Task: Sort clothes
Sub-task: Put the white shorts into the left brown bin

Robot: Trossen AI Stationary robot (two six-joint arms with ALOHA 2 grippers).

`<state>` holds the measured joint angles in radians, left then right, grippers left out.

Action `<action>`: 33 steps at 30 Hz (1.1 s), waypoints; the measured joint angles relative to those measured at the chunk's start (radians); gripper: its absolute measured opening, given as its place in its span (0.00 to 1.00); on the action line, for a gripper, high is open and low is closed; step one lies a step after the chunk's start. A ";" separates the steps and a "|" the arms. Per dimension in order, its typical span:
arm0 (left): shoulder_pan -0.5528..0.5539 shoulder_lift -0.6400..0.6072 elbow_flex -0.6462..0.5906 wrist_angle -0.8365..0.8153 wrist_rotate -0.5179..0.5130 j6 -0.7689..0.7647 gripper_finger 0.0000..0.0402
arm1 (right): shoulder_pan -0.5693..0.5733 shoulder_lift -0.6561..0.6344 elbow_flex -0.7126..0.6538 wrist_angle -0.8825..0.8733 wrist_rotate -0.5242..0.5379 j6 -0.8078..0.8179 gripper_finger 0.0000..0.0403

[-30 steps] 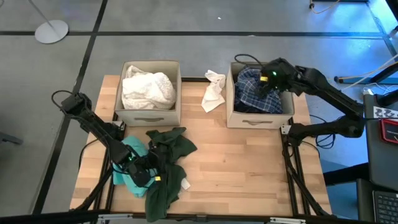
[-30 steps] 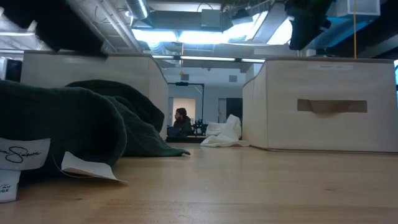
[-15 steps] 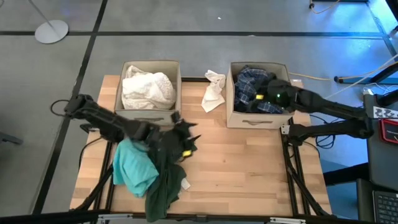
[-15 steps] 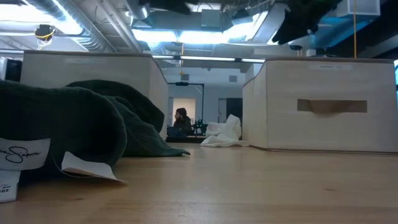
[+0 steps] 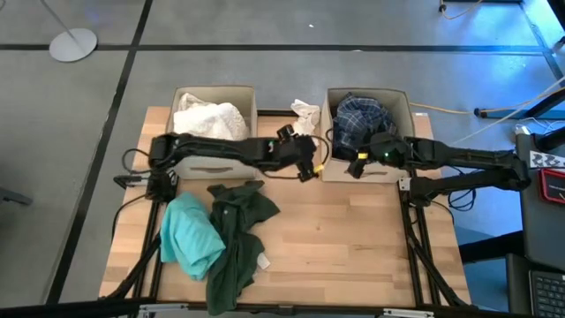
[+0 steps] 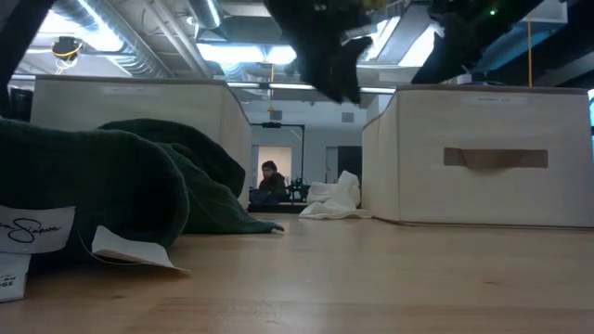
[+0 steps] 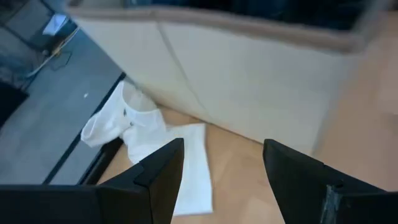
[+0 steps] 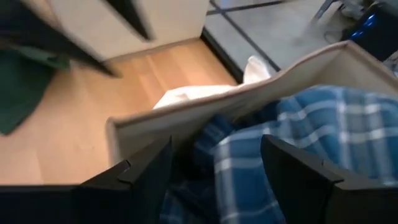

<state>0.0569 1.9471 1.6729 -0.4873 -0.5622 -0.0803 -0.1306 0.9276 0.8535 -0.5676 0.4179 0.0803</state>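
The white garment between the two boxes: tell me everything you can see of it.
The white garment is a small, crumpled piece of soft, thin-looking fabric lying loose on the table, in the gap between the two beige boxes, near the far edge. One end is bunched up, the other spreads flatter. The left gripper hovers part open well above the table, not touching it; nothing holds it.
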 joint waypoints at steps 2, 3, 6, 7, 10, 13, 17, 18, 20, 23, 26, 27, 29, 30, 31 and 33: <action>0.035 0.033 0.000 0.019 0.001 0.001 0.52 | 0.022 0.001 -0.001 -0.019 0.000 0.018 0.62; 0.054 0.048 0.000 0.031 0.002 0.000 0.52 | 0.032 0.001 -0.001 -0.022 0.000 0.022 0.62; 0.111 0.089 0.001 0.068 0.003 -0.012 0.52 | 0.059 0.001 -0.001 -0.027 0.000 0.026 0.62; 0.131 0.101 0.001 0.081 0.003 -0.014 0.52 | 0.067 0.001 -0.001 -0.027 0.000 0.026 0.62; 0.182 0.127 0.001 0.130 0.029 -0.012 0.52 | 0.091 0.001 -0.001 -0.026 0.001 0.026 0.62; 0.220 0.159 0.002 0.168 0.079 0.019 0.52 | 0.101 0.001 -0.001 -0.026 0.016 0.021 0.62; 0.248 0.202 0.001 0.198 0.089 0.043 0.52 | 0.100 0.001 -0.007 -0.029 0.019 0.018 0.62; 0.253 0.213 0.001 0.211 0.089 0.055 0.52 | 0.100 0.001 -0.015 -0.021 0.020 0.018 0.62; 0.257 0.232 0.001 0.229 0.094 0.070 0.52 | 0.100 0.001 -0.035 -0.005 0.026 0.019 0.62; 0.262 0.260 0.001 0.267 0.122 0.081 0.52 | 0.100 -0.002 -0.066 0.023 0.031 0.022 0.62; 0.269 0.280 0.001 0.321 0.140 0.083 0.52 | 0.100 -0.002 -0.082 0.042 0.034 0.023 0.62; 0.273 0.287 0.001 0.332 0.141 0.084 0.52 | 0.100 -0.002 -0.084 0.047 0.034 0.023 0.62; 0.283 0.304 0.001 0.364 0.141 0.084 0.52 | 0.100 -0.002 -0.085 0.053 0.034 0.022 0.62; 0.290 0.311 0.001 0.369 0.140 0.077 0.52 | 0.100 -0.001 -0.086 0.055 0.034 0.021 0.62; 0.298 0.317 0.001 0.371 0.136 0.062 0.52 | 0.100 -0.001 -0.086 0.055 0.034 0.021 0.62; 0.315 0.331 0.000 0.382 0.134 0.034 0.52 | 0.100 -0.001 -0.086 0.055 0.033 0.020 0.62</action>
<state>0.3716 2.2777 1.6733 -0.1056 -0.4282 -0.0463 -0.0303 0.9264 0.7673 -0.5128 0.4511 0.1005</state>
